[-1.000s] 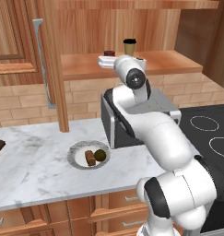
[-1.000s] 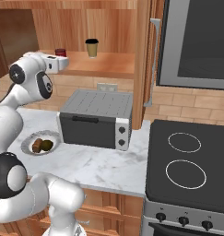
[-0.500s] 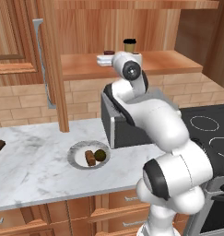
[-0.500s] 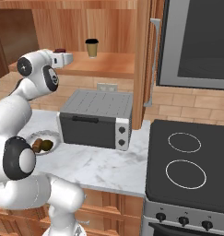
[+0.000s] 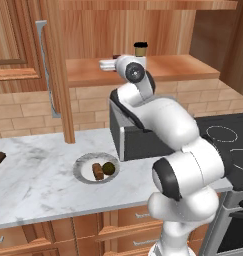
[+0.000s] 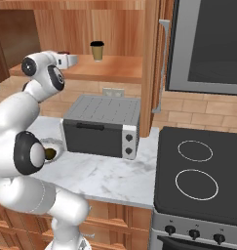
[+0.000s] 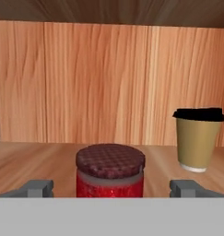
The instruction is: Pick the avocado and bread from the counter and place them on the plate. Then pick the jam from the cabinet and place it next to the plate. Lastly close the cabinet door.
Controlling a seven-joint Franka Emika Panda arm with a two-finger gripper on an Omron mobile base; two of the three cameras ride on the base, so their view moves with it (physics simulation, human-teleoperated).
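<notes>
The jam, a red jar with a dark lid, stands on the cabinet shelf. My gripper is open, one fingertip on each side of the jar and apart from it. From the base views the gripper reaches over the shelf's edge. Down on the counter, the plate holds the brown bread and the dark green avocado. The cabinet door stands open, its silver handle facing left.
A tan paper cup with a dark lid stands on the shelf to the right of the jam. A grey toaster oven sits on the counter under the shelf. The black stove lies to the right.
The arm has folded upward and brought the open hand a little higher and further onto the shelf toward the jam. The things on the plate have stayed put.
</notes>
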